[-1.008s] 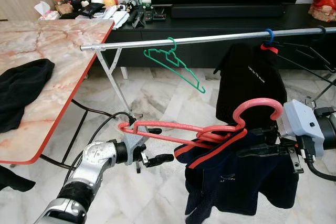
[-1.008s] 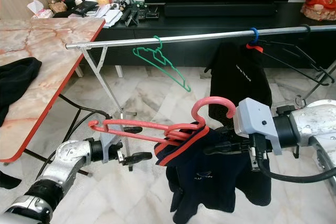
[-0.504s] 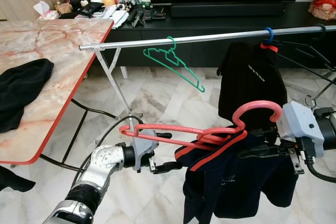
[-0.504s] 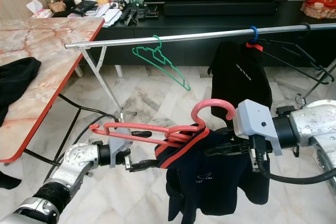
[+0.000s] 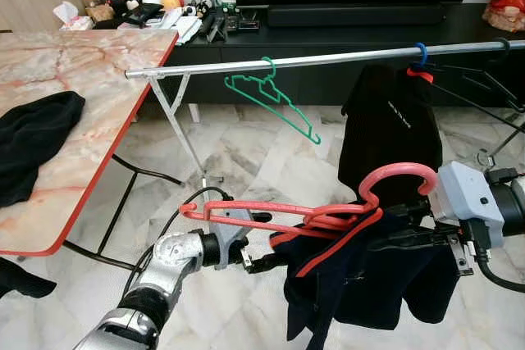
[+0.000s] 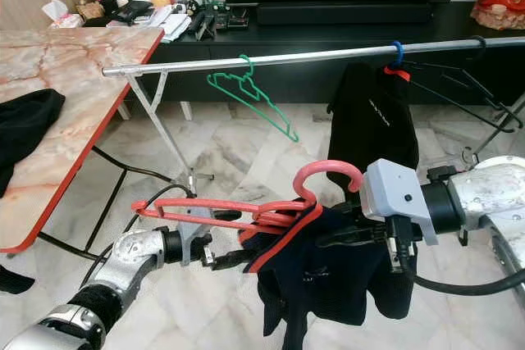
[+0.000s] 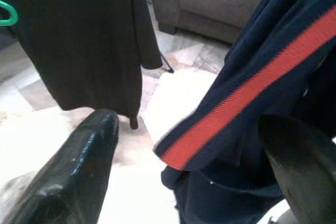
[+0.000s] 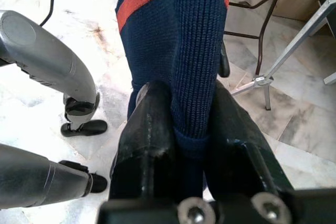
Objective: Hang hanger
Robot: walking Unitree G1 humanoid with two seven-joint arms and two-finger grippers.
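Note:
A pink-red hanger point(image 5: 328, 212) carries a navy garment point(image 5: 361, 284) with a red stripe, held low in front of me. My right gripper point(image 5: 379, 241) is shut on the garment's knit just below the hanger's hook; the right wrist view shows both fingers point(image 8: 149, 129) pinching the cloth. My left gripper point(image 5: 261, 241) is open under the hanger's left arm, at the garment's edge. In the left wrist view the striped cloth point(image 7: 252, 77) lies between its spread fingers point(image 7: 79, 156). The silver rail point(image 5: 328, 61) runs across above.
On the rail hang a green hanger point(image 5: 275, 96), a black T-shirt point(image 5: 390, 133) on a blue hook, and black hangers point(image 5: 484, 88) at the right. A marble table point(image 5: 90, 79) with black cloth point(image 5: 33, 141) stands at the left. A cluttered TV console point(image 5: 344, 34) is behind.
My left gripper has moved right along under the hanger to the garment's edge. The hanger and garment have shifted slightly left and lower.

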